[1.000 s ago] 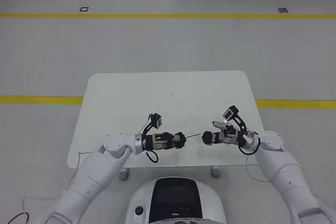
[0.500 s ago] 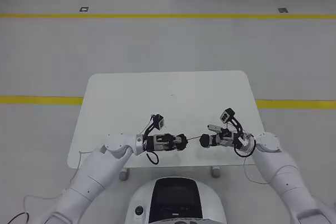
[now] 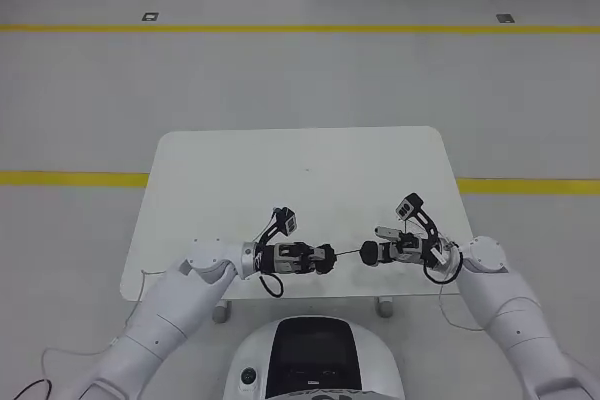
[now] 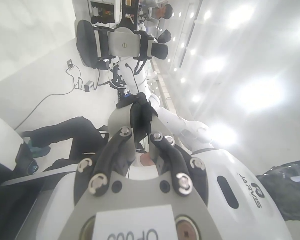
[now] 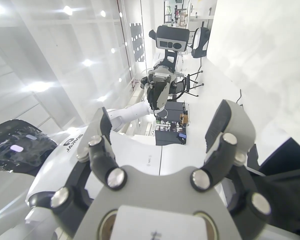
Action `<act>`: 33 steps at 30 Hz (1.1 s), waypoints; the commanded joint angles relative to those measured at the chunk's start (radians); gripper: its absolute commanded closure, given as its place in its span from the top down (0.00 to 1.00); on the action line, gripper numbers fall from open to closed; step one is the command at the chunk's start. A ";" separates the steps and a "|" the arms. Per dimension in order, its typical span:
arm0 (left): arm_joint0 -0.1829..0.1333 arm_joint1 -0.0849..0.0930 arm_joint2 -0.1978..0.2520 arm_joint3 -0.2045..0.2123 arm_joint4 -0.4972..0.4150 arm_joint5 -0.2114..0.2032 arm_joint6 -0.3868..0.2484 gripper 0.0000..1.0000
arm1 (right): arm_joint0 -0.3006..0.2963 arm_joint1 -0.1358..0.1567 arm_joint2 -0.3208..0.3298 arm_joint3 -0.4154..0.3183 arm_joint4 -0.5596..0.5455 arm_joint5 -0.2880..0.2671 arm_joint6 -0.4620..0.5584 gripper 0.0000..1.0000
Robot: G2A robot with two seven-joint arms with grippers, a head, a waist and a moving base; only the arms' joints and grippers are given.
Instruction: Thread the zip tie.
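A thin black zip tie [image 3: 347,252] runs level between the two grippers, above the front part of the white table [image 3: 300,170]. My left gripper [image 3: 326,258] is shut on one end of it. In the left wrist view the strap [image 4: 132,76] sticks out past the shut left gripper [image 4: 140,109]. My right gripper [image 3: 368,255] faces the strap's free tip. In the right wrist view that right gripper [image 5: 162,123] is open with nothing between its fingers [image 5: 221,121]. The left gripper [image 5: 156,93] shows straight ahead of it, farther off.
The tabletop carries nothing else. Its front edge [image 3: 310,296] lies just below the grippers, close to the robot. Grey floor with yellow lines [image 3: 60,179] surrounds the table.
Both grippers have drifted a little toward the table's front edge. The right gripper moved in toward the strap's tip, then eased back slightly. The left gripper keeps hold of the zip tie.
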 commanded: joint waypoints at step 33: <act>0.008 0.006 0.011 -0.010 -0.002 0.015 0.048 0.00 | 0.026 0.057 -0.102 -0.002 0.130 -0.005 0.000 0.35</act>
